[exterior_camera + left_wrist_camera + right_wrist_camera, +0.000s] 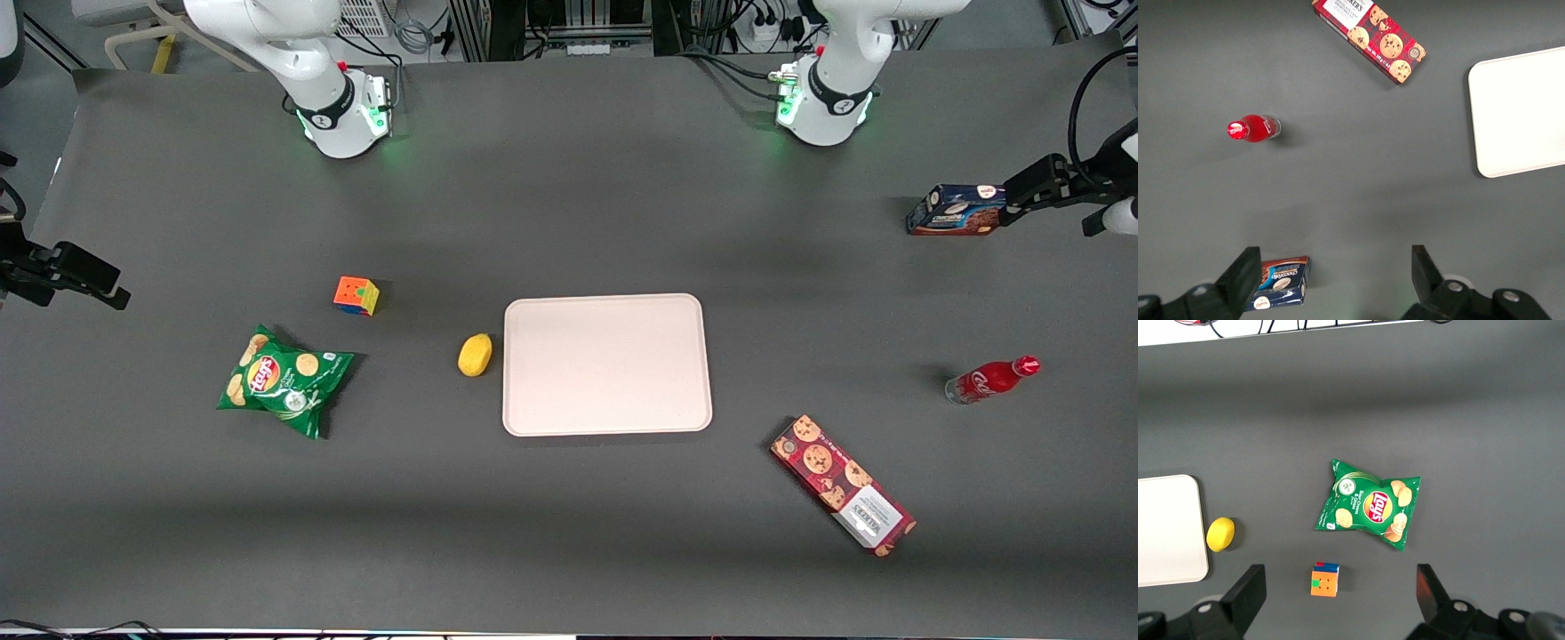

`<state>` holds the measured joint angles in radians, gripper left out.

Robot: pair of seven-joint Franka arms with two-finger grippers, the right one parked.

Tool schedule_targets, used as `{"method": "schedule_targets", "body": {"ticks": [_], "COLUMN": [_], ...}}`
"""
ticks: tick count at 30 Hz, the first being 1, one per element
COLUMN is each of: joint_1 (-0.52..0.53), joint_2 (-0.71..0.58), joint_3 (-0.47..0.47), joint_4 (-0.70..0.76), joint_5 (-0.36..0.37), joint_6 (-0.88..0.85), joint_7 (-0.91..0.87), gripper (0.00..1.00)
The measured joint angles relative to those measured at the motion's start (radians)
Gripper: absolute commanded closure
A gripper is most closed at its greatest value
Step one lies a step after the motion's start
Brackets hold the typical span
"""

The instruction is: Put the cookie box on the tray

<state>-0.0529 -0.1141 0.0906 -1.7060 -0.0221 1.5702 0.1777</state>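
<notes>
The cookie box (956,211), a dark navy carton with cookie pictures, rests on the table toward the working arm's end, farther from the front camera than the tray (607,364). The pale cream tray lies flat mid-table with nothing on it, and one end of the tray (1521,110) also shows in the left wrist view. My gripper (1018,191) hangs above the table beside the cookie box. In the left wrist view the gripper (1335,277) is open and holds nothing. The cookie box (1281,283) sits just inside one finger (1245,273), which hides part of it.
A long red cookie box (842,484) lies nearer the front camera than the tray, toward the working arm's end. A red cola bottle (991,380) lies between it and the navy carton. A lemon (475,355), a puzzle cube (356,295) and a green chips bag (283,380) lie toward the parked arm's end.
</notes>
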Motion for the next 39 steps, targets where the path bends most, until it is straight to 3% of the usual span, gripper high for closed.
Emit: {"method": "schedule_targets", "body": {"ticks": [15, 24, 31, 39], "joint_1": [0.008, 0.016, 0.034, 0.066], "joint_2": [0.013, -0.025, -0.112, -0.244], "joint_3": [0.051, 0.203, 0.319, 0.394], "joint_4": [-0.018, 0.012, 0.021, -0.160], "joint_5": [0.055, 0.164, 0.187, 0.246], "joint_6": [-0.084, -0.243, -0.289, -0.209], "joint_7": [-0.031, -0.223, -0.456, -0.603], "gripper": [0.00, 0.00, 0.00, 0.00]}}
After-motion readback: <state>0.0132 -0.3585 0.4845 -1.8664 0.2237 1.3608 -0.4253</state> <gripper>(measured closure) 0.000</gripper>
